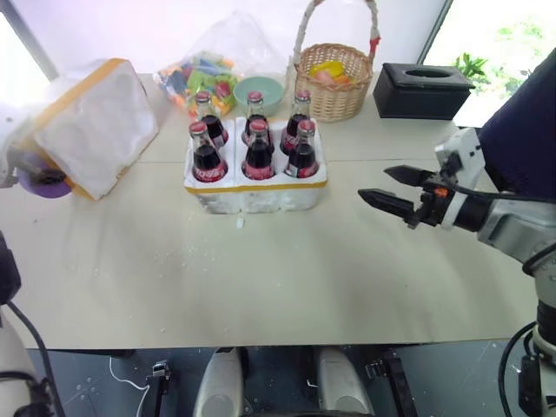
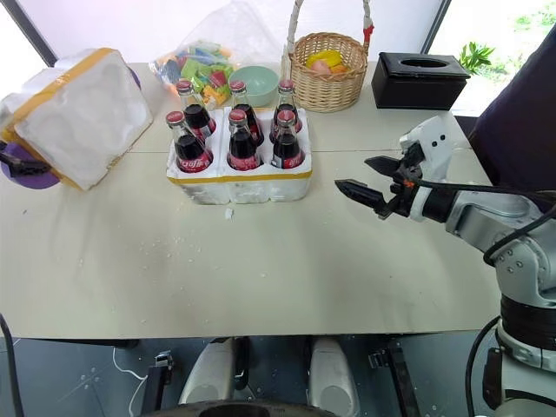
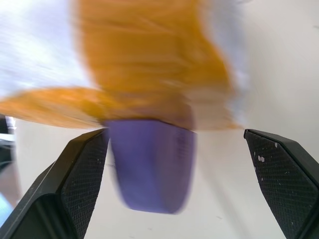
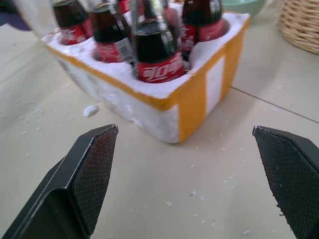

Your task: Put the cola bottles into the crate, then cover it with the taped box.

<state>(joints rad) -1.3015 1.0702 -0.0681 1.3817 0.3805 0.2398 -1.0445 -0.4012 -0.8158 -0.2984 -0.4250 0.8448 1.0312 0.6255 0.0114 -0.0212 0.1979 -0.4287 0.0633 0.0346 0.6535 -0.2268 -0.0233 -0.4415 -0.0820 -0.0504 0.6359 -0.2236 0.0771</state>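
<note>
Right claw point(image 1: 375, 184) hangs wide and empty over the desk point(image 1: 287, 269), well apart from the crate point(image 1: 256, 189) at mid-desk holding six cola bottles point(image 1: 258, 149). Left claw point(image 3: 174, 179), also wide, faces the tilted taped box point(image 1: 91, 122) resting on a purple cup point(image 3: 152, 167) near the desk's left edge.
</note>
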